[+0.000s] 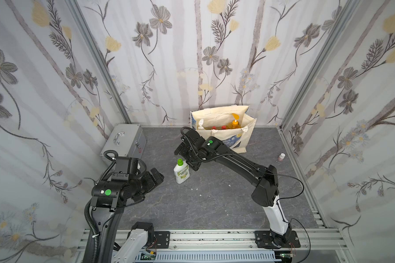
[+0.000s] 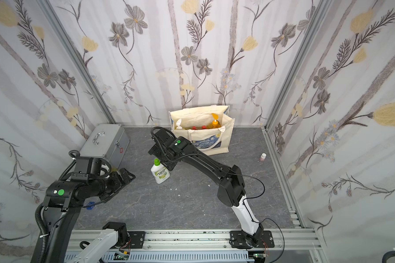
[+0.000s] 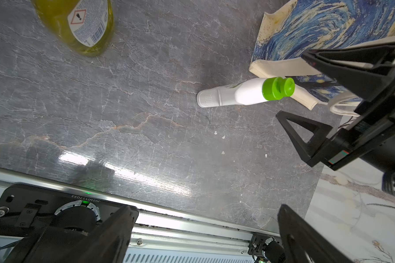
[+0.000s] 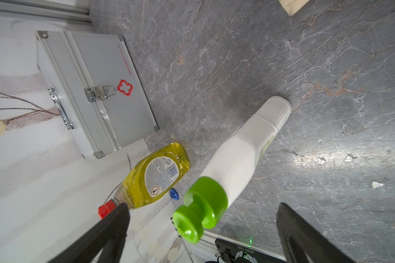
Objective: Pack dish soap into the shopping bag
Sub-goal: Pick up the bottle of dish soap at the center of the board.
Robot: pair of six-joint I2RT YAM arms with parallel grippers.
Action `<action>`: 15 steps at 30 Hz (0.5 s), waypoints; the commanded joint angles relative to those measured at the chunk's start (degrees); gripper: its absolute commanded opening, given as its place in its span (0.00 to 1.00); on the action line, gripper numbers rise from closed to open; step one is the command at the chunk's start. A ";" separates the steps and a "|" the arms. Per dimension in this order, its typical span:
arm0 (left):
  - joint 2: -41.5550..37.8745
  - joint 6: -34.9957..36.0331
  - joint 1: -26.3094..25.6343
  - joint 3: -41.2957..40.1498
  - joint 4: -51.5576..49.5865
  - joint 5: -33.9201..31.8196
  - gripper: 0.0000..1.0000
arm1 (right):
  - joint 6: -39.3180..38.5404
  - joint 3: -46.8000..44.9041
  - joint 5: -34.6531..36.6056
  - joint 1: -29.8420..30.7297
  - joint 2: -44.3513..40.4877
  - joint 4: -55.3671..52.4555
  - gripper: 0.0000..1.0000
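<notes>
At the counter's (image 1: 214,200) far edge, four bottles (image 1: 235,124) are packed in the shopping bag (image 1: 237,143); three are left out; left end effector (image 3: 203,214) and right end effector (image 4: 203,211) are held open, empty.

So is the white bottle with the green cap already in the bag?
No, the white bottle stands upright on the table, outside the bag.

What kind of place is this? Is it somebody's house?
Probably not: it looks like a robot practice booth. The left arm and right arm are bolted to a metal rail, flowered walls box in a small table, and a bag and soap bottle wait there.
</notes>
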 commanded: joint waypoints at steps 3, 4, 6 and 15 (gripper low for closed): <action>0.55 2.37 0.50 1.63 -1.35 0.53 1.00 | 0.91 0.36 2.71 0.91 1.80 0.43 0.97; 0.60 2.64 0.58 1.69 -1.66 0.59 1.00 | 0.95 0.45 2.57 0.94 2.20 0.63 0.96; 0.60 3.42 0.85 1.86 -2.26 0.61 1.00 | 1.43 0.49 2.44 1.16 2.84 0.78 0.95; 0.59 5.25 1.76 1.90 -3.16 1.57 1.00 | 0.21 0.67 2.48 1.64 4.44 0.17 0.83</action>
